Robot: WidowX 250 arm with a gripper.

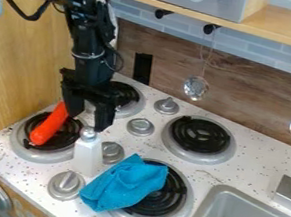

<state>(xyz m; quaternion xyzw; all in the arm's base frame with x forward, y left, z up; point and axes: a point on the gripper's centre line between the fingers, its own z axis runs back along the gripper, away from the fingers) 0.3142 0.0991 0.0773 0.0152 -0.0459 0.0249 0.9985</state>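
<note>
The speckled white bench [264,151] runs across the lower part of the frame. My one arm [90,37] hangs down from the upper left. My fingers [104,120] are spread apart with nothing between them. A blue cloth [127,184] sits low in the middle, partly on a burner [182,211]. Left of my fingers, a long orange-red toy [50,126] slants from lower left to upper right. The white bottle [88,157] stands up tall, just below my fingers, its silver cap [88,133] near their tips.
</note>
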